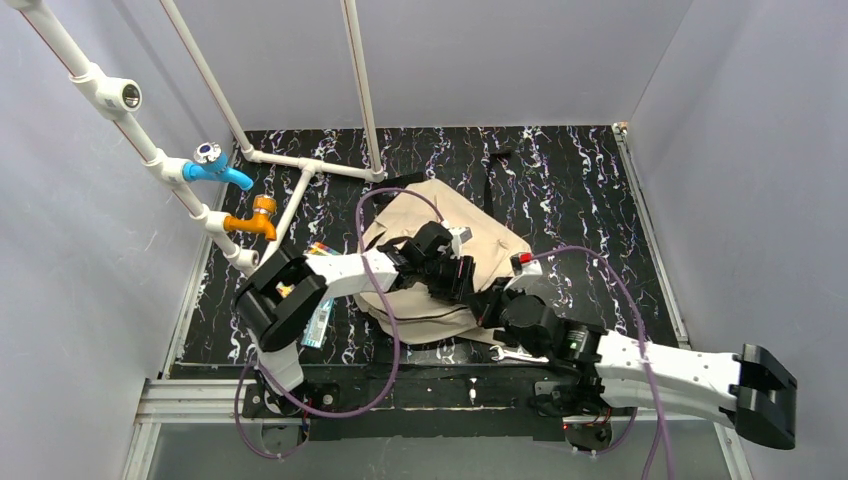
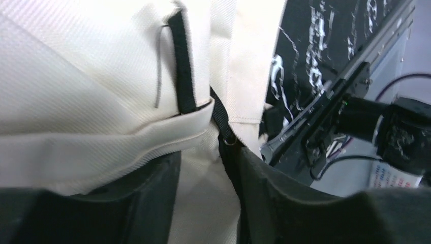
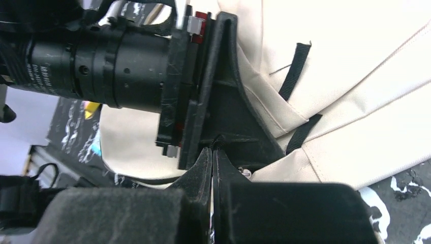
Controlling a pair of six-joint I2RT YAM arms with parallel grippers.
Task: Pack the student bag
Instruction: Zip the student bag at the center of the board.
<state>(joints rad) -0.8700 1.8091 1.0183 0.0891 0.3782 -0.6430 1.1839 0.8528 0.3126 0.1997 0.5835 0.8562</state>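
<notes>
Black fingers of right gripper point(image 3: 212, 152) were pressed together at a bag seam, anything pinched too thin to tell. Left gripper point(image 2: 208, 168) fingers sat partly apart over fabric and black webbing point(image 2: 222, 119), grip unclear. Student bag point(image 1: 445, 205) lay mid-table point(image 1: 580, 190), toward the near edge. No opening or contents showed, so packing judged barely begun.

The student bag point(image 1: 490, 240) shows matt, finely woven beige cloth crossed by ribbed black webbing point(image 2: 183, 66); beneath it, the tabletop point(image 1: 580, 190) is smooth, white-veined black marbling, framed upper left by smooth white plastic pipes point(image 1: 300, 162).
</notes>
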